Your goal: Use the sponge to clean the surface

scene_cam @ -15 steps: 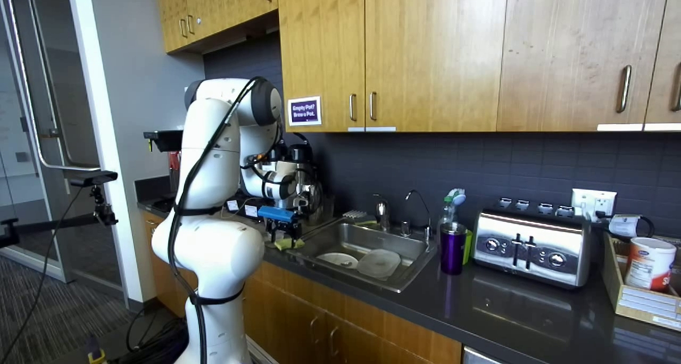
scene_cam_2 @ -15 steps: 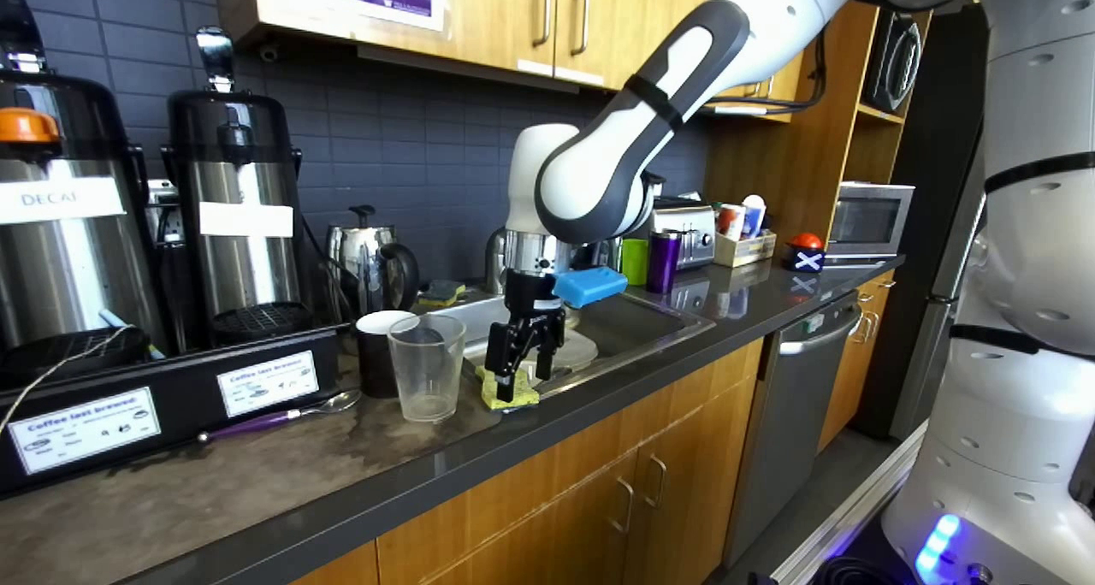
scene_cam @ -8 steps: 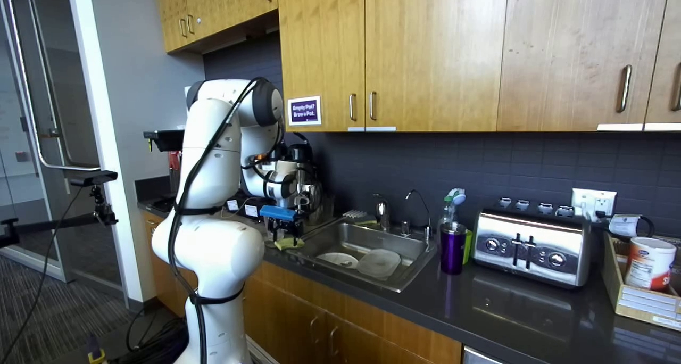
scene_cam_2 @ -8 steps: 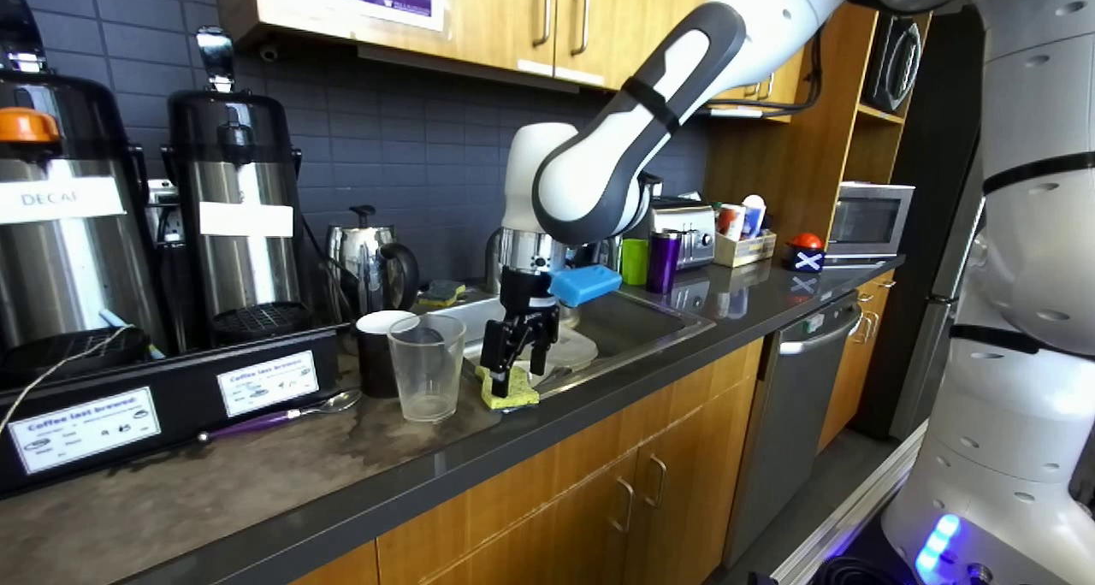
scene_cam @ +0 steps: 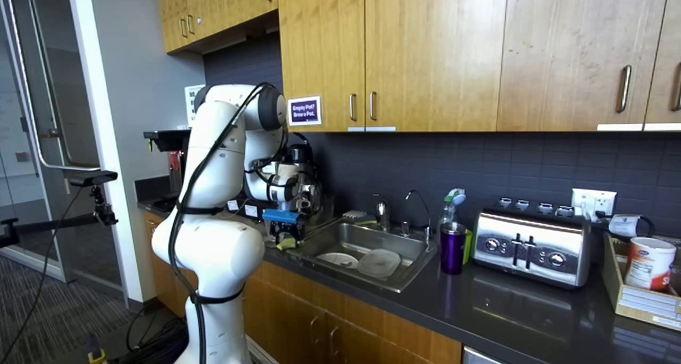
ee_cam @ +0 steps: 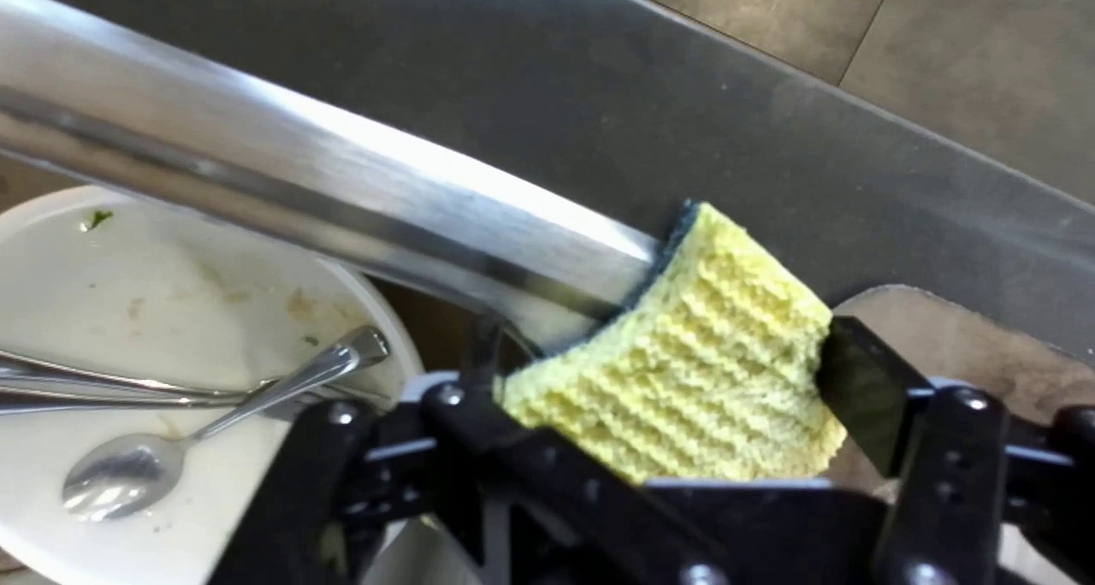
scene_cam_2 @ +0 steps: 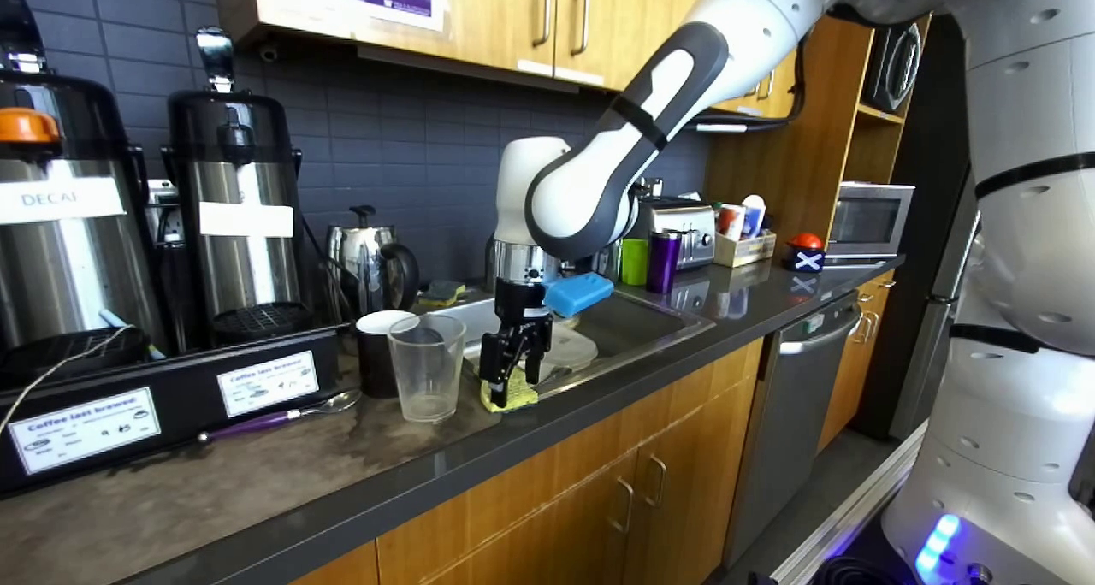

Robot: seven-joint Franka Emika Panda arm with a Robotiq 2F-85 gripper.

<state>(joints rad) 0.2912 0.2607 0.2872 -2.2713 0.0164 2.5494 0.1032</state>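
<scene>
The sponge [ee_cam: 719, 320] is a yellow rectangular pad with a dark scouring underside. It lies at the near corner of the sink on the counter edge, and also shows in both exterior views [scene_cam: 287, 243] [scene_cam_2: 519, 394]. My gripper [ee_cam: 671, 354] points down over it, one finger on each side, also seen in an exterior view [scene_cam_2: 515, 381]. The right finger in the wrist view dents the sponge's side and the sponge bows between the fingers; the left finger is partly hidden. The surface, a dark countertop [ee_cam: 599, 97], runs along the front and right of the sink [scene_cam: 511, 316].
A steel sink [scene_cam: 396, 288] holds a white plate with cutlery [ee_cam: 214, 311]. A clear cup [scene_cam_2: 428, 371], dark mug [scene_cam_2: 376, 363] and purple-handled spoon [scene_cam_2: 265, 421] stand beside the sponge on a brown mat [scene_cam_2: 214, 499]. A purple cup [scene_cam: 452, 249] and toaster [scene_cam: 532, 247] stand beyond the sink.
The arm has lowered and shifted slightly. The fingers have drawn closer together around the sponge, which now looks squeezed and narrower.
</scene>
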